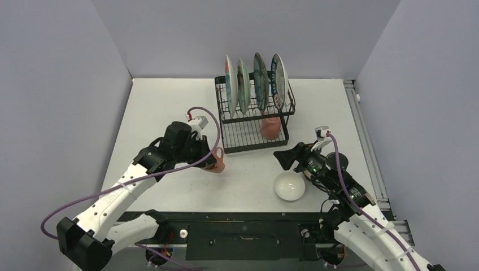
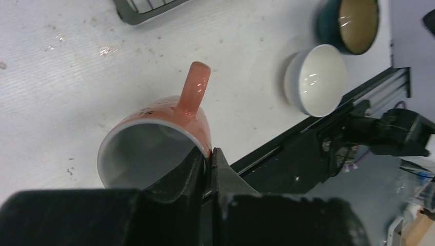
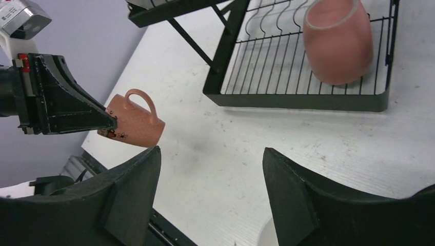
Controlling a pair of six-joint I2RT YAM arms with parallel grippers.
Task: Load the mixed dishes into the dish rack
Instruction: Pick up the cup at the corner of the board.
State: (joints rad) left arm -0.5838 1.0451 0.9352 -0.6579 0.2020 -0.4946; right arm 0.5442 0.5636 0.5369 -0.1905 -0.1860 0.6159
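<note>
I count four plates [image 1: 255, 83] standing upright in the top slots of the dish rack [image 1: 225, 119], two pink mugs and two bowls. One mug [image 3: 336, 43] sits on the rack's lower tray, and the white bowl [image 1: 289, 186] and dark teal bowl [image 2: 354, 23] sit on the bench [image 1: 169, 101] by my right arm. My left tool [image 2: 208, 156] pinches the rim of the other mug [image 2: 154, 146], tipped on its side in front of the rack, while my right tool [image 3: 210, 154] hangs with fingers spread on nothing, aimed at the rack.
</note>
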